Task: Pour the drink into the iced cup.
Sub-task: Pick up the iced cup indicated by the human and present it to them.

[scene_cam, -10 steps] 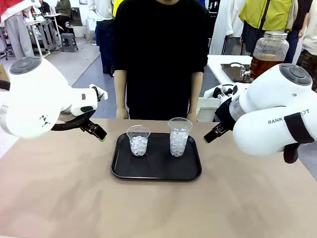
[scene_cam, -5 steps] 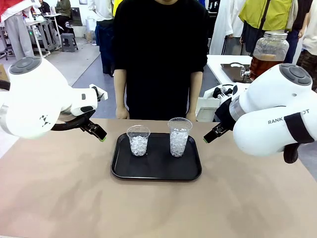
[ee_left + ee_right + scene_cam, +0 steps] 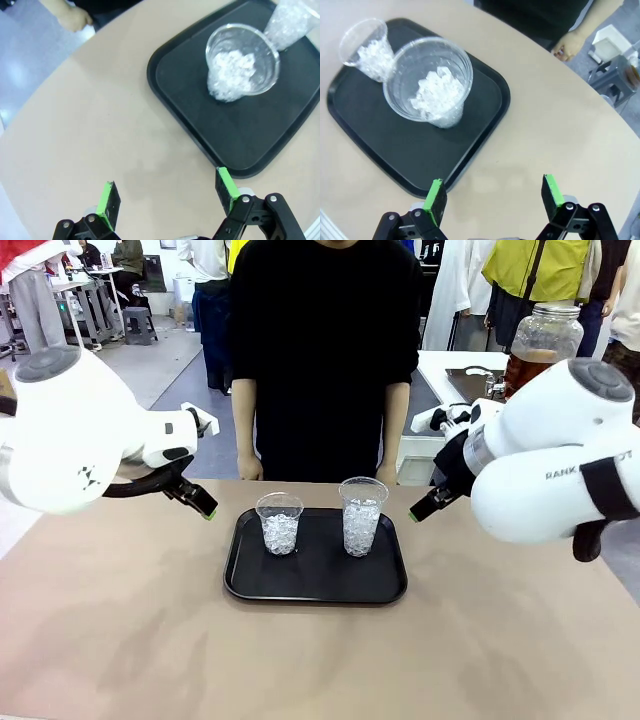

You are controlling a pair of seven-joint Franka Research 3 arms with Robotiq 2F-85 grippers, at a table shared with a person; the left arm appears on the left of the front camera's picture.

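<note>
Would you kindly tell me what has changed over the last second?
The left end effector and the right end effector each rose slightly; both are open, holding nothing. The shorter clear plastic iced cup, the taller clear plastic iced cup and the black rectangular tray stayed put.

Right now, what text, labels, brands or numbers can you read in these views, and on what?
"RANK" ... "OT": on the right arm; a black strap hides the letters between.
Left arm: small dark mark, no letters readable.
Short cup, tall cup, tray: no print visible.
</note>
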